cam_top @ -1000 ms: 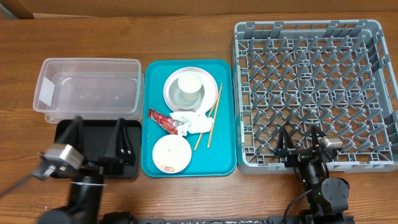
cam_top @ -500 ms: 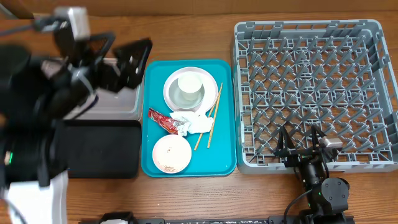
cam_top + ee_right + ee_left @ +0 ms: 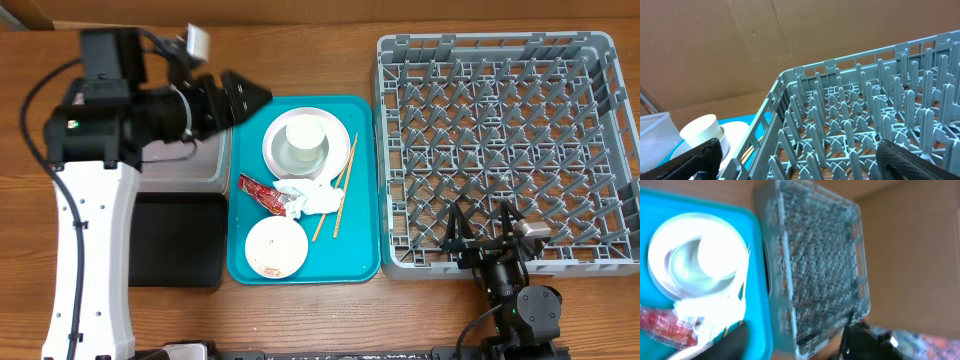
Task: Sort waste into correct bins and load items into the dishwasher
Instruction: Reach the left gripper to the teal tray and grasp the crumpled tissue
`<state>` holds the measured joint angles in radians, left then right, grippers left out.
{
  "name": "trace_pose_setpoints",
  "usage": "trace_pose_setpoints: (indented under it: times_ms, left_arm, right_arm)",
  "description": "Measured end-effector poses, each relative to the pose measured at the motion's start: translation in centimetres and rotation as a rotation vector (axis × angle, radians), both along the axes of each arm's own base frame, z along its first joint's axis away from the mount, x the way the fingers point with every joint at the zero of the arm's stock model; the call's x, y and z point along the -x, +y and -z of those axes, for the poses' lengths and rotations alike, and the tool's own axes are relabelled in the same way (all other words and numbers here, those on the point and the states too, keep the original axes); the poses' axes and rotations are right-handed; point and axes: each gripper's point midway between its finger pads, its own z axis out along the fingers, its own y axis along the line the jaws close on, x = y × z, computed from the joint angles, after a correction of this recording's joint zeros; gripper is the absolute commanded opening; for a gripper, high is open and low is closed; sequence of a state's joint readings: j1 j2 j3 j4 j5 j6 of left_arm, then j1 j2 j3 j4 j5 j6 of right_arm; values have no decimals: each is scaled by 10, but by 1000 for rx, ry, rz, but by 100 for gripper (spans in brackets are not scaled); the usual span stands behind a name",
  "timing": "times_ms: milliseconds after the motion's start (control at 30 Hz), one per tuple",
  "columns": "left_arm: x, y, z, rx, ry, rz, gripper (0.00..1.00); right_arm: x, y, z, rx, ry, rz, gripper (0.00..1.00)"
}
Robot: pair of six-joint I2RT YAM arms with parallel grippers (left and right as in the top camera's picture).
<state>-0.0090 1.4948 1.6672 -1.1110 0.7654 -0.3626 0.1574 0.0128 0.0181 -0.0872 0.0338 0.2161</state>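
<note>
On teal tray (image 3: 362, 235), red wrapper (image 3: 258, 192)

Serving tray (image 3: 357, 242) between tub (image 3: 203, 166) and rack (image 3: 500, 130); cup (image 3: 306, 140) seemingly in bowl (image 3: 276, 152) on it.

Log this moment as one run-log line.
left tool open, empty, above clear tub edge by teal tray | right tool open, at empty dish rack front edge | wrapper, napkin, cup, bowl on tray

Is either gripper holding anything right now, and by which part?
Nothing is held. The left gripper, jaws apart, is empty by the teal tray; the right gripper is open and empty at the near edge of the dish rack.
</note>
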Motion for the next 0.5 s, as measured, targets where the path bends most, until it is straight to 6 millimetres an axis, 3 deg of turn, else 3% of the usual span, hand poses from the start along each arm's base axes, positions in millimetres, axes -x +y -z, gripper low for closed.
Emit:
trace_pose_setpoints:
  times_ms: [200, 267, 333, 500]
  left_arm:
    - [51, -35, 50, -291, 176, 83, 16]
    - [63, -45, 64, -400, 179, 109, 31]
    - [73, -58, 81, -510, 170, 133, 56]
    - [76, -76, 118, -699, 99, 153, 77]
  right_arm:
    - [0, 0, 0, 0, 0, 0, 100]
    - [0, 0, 0, 0, 0, 0, 100]
    - [0, 0, 0, 0, 0, 0, 100]
    - [0, 0, 0, 0, 0, 0, 100]
